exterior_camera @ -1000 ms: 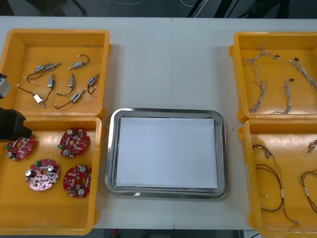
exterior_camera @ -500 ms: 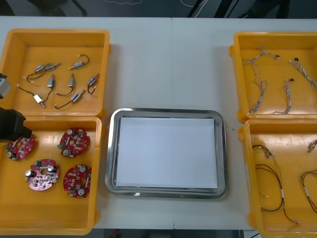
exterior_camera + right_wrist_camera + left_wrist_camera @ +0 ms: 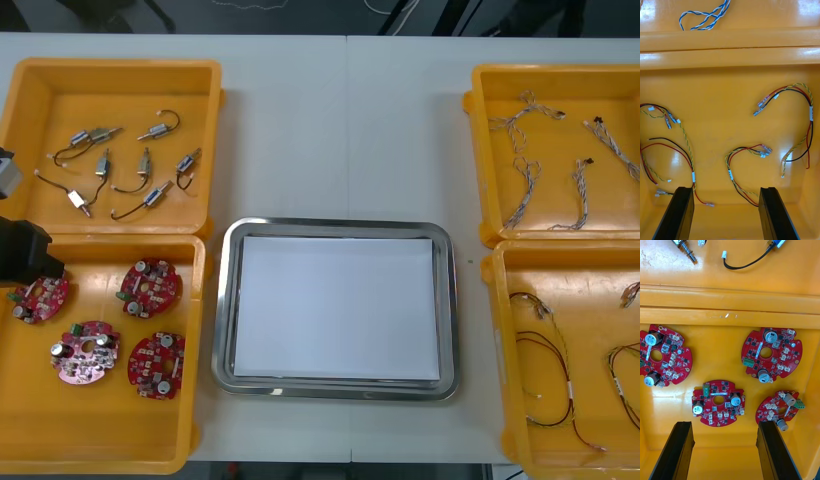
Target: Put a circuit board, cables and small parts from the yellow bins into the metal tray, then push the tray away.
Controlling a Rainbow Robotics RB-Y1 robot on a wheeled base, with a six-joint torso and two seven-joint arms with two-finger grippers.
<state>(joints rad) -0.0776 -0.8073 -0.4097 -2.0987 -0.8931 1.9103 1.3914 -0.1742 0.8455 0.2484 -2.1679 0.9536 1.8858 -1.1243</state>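
Over the near left yellow bin point(image 3: 100, 455), the left gripper point(image 3: 724, 426) hangs with fingers apart above four red circuit boards point(image 3: 718, 402). The right gripper point(image 3: 726, 190), likewise spread, hovers over red and yellow cables point(image 3: 748, 150). The metal tray point(image 3: 335, 388) rests mid-desk point(image 3: 340, 130).

Left jaws apart over four red circuit boards point(image 3: 718, 403) in yellow bin point(image 3: 722, 352)

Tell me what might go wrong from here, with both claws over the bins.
1. The left claw stands open toward one circuit board, yet one finger overlaps a neighbouring board and may press or drag it.
2. The right claw stands open over a red and yellow cable; a second cable runs right beside a finger and may be lifted too.
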